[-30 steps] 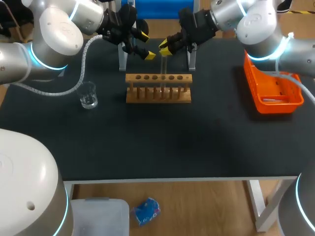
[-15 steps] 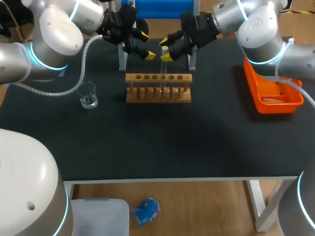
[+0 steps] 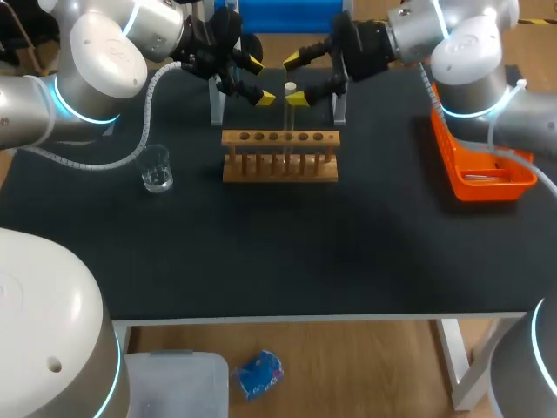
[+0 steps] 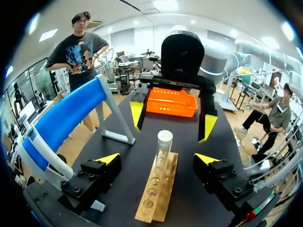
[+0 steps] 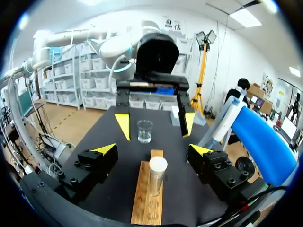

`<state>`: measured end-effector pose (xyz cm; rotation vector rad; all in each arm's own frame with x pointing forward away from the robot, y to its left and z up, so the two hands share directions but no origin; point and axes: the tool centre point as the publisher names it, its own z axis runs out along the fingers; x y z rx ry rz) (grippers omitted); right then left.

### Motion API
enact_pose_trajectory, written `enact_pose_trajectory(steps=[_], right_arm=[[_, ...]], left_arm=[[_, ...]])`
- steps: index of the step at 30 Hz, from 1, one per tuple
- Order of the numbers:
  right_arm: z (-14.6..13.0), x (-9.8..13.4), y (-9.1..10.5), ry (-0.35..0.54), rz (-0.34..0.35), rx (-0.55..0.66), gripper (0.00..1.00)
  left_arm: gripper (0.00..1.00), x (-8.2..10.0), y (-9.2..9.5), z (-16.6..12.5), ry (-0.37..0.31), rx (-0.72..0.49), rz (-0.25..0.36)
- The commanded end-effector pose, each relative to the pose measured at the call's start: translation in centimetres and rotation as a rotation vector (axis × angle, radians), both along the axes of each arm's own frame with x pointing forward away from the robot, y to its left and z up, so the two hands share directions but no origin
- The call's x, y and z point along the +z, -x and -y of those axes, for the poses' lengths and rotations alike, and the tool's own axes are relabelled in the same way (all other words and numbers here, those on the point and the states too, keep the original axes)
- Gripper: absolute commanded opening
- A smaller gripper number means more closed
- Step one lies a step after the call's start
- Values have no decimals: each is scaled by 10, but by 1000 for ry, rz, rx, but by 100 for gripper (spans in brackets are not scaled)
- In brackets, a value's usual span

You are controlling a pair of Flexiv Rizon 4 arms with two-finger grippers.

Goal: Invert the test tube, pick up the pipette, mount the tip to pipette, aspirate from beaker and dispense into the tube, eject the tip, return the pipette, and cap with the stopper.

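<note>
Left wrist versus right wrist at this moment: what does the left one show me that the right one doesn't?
Only the left wrist view shows the orange basket beyond the rack, with the right gripper open and facing the camera. Only the right wrist view shows the beaker beyond the rack, with the left gripper open and facing the camera. Both show the test tube standing upright in the wooden rack, between open fingers that do not touch it, and the blue stand off to one side.

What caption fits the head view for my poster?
Left gripper and right gripper, both open, face an upright test tube in the wooden rack.
</note>
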<state>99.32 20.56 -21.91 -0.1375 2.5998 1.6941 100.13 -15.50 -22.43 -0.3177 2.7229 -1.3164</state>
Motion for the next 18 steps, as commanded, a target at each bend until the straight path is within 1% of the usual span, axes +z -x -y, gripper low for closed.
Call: enact_pose_trajectory(steps=[1,2,3,5,7,8,9,15,18], right_arm=[[2,2,3,-64,10,10,60],[2,3,4,-71,15,12,61],[1,4,4,-84,15,15,56],[1,6,4,-111,10,14,40],[1,7,4,-132,3,16,15],[1,7,4,-146,-1,18,4],[1,6,4,-160,-4,19,0],[1,7,2,-246,-17,24,0],[1,8,1,-260,-19,26,0]], left_arm=[[100,1,-1,-1,-4,-3,-5],[100,1,-1,-1,-4,-3,-5],[100,1,-1,-1,-4,-3,-5],[100,1,-1,-1,-4,-3,-5],[100,1,-1,-1,-4,-3,-5],[100,1,-1,-1,-4,-3,-5],[100,1,-1,-1,-4,-3,-5],[100,1,-1,-1,-4,-3,-5],[100,1,-1,-1,-4,-3,-5]])
